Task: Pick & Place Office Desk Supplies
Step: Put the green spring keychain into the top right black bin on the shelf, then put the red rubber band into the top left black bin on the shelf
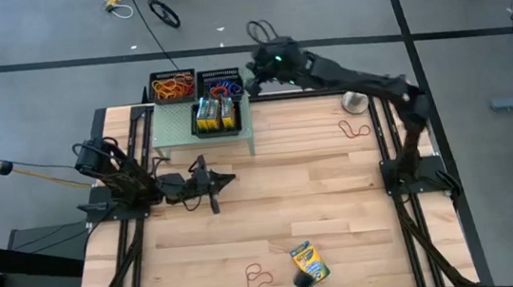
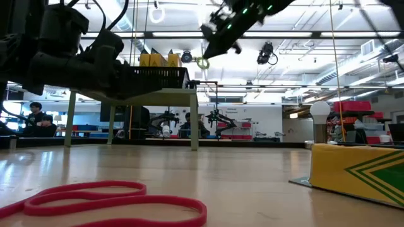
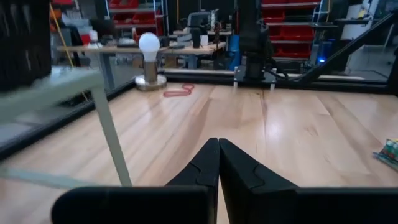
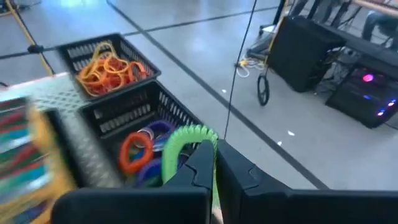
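Right pincer (image 4: 214, 163): raised above the far edge of the tabletop (image 1: 320, 204), clenched on a green rubber band (image 4: 183, 146), the loop standing up from between the closed fingers; in the low view the loop hangs at the pincer tip, higher than the shelf top. Directly below and beyond it: black mesh tray (image 4: 140, 134) holding orange, purple and blue rubber bands (image 4: 140, 152). Beside that, a second black mesh tray (image 4: 102, 59) filled with orange and red rubber bands (image 4: 109, 68). Both trays sit at the back of the pale green perforated shelf (image 1: 173, 124), with a third tray of yellow-and-green crayon boxes (image 1: 215, 116) in front of them on the same shelf. Left pincer (image 1: 225, 178): clenched on nothing, fingers pressed together, held low over the tabletop just in front of the shelf, at the left side. Loose items on the tabletop: red rubber band (image 1: 354, 130) near the right arm's base, just beside a white ball on a grey stand (image 1: 355, 102); another red rubber band (image 1: 258, 277) at the near edge; one crayon box (image 1: 309, 262) lying flat just beside that band.
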You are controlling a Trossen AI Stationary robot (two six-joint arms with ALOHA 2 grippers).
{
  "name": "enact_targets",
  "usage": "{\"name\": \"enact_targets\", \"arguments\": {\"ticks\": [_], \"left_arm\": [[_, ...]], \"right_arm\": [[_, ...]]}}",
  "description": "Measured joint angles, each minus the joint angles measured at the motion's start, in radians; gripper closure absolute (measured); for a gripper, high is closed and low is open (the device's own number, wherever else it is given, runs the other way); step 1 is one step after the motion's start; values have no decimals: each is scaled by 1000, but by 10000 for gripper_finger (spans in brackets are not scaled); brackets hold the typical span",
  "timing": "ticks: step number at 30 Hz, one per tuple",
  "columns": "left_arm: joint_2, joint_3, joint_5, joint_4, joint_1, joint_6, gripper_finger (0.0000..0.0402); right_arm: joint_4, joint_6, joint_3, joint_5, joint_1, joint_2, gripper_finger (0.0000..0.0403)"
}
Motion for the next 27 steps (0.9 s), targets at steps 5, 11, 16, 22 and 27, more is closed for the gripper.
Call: {"name": "enact_targets", "arguments": {"ticks": [5, 11, 16, 22, 27], "left_arm": [[0, 26, 1, -9, 6, 95, 389], [0, 39, 0, -29, 36, 137, 389], [0, 39, 26, -38, 59, 126, 389], [0, 39, 130, -39, 87, 71, 389], [0, 39, 130, -55, 98, 51, 389]], "right_arm": [[-6, -35, 187, -81, -46, 201, 394], [0, -58, 262, -108, -47, 295, 374], [-8, -72, 265, -106, -45, 290, 318], [-3, -96, 265, -25, -31, 276, 256], [-54, -141, 265, 5, -18, 225, 256]]}}
